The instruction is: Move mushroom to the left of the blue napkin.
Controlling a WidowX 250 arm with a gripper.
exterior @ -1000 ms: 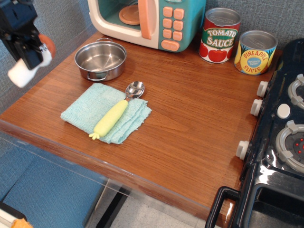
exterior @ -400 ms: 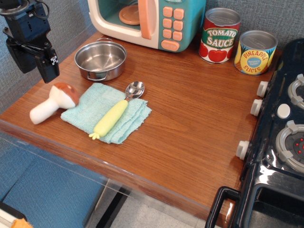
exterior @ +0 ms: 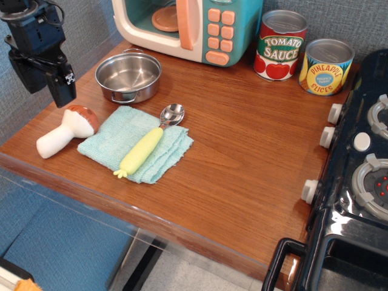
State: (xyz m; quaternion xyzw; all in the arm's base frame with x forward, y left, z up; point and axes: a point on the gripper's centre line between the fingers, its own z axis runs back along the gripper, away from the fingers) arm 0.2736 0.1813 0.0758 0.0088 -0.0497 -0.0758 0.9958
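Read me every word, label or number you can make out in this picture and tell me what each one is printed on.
"TOMATO SAUCE" on the red and green can by the back wall.
"PINEAPPLE SLICES" on the yellow and blue can beside it; a smaller line between those two words is too small to read.
The buttons on the toy microwave show no legible marks.
A small white mark on the gripper is too small to read.

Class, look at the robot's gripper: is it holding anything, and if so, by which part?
Nothing is held. The black gripper hangs above the table, apart from the cream-stemmed, brown-capped toy mushroom, which lies on the wood left of the aqua terry napkin.
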